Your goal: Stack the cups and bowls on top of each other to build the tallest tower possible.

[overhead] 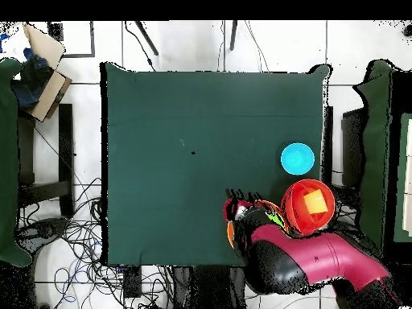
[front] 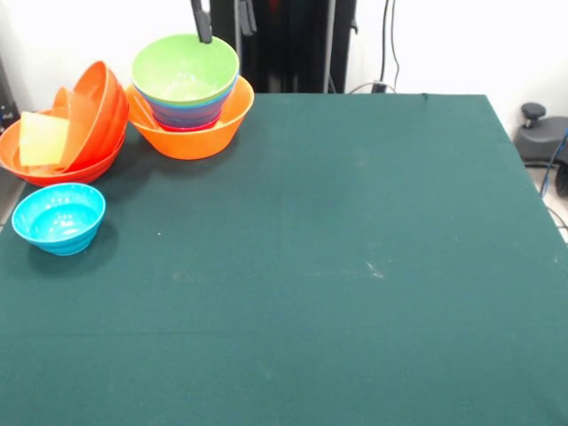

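My tower (front: 191, 111) stands partly built directly under my tool (front: 202, 25): a glossy lime-green plastic bowl (front: 185, 69) nested over blue and red ones in the wide light-orange plastic bowl (front: 206, 135). Left to add, off to one side of my tool on the green counter (front: 337, 266), are the translucent pale-yellow plastic tumbler (front: 43, 140) lying among red-orange bowls (front: 93, 120) and, beyond them, a lone small cyan plastic bowl (front: 59, 217). My tool hangs just above the green bowl's rim holding nothing, its opening impossible to tell.

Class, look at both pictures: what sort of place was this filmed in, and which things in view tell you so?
Probably a robotics lab or test room. A red and black robot arm reaches over a table covered in green cloth, loose cables trail across the tiled floor, and plastic bowls are set out as practice props.
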Robot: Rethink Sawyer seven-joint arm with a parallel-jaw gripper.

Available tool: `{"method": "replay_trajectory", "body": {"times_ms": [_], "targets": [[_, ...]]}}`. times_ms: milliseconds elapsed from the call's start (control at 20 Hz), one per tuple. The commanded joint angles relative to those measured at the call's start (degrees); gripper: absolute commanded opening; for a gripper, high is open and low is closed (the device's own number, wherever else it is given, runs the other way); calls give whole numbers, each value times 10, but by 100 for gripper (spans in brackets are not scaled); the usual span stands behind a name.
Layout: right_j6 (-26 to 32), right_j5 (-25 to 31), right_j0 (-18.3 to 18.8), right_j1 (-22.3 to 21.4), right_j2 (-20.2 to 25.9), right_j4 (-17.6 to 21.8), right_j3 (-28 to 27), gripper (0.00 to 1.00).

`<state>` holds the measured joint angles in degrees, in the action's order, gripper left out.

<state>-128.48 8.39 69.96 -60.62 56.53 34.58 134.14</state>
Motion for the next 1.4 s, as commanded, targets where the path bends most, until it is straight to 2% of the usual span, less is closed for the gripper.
{"method": "replay_trajectory", "body": {"times_ms": [50,150,250,500,600,750,850,1000,1400], "targets": [[136,90,5,56,53,68,17,100],[153,108,22,51,73,61,16,100],[174,131,50,37,111,33,21,100],[248,218,146,-55,240,-67,15,100],[275,256,186,-58,286,-86,-6,100],[311,305,220,-39,315,-87,-40,100],[341,329,232,-9,310,-72,-64,100],[393,358,237,54,277,-42,-108,100],[495,372,220,182,185,25,-188,100]]}}
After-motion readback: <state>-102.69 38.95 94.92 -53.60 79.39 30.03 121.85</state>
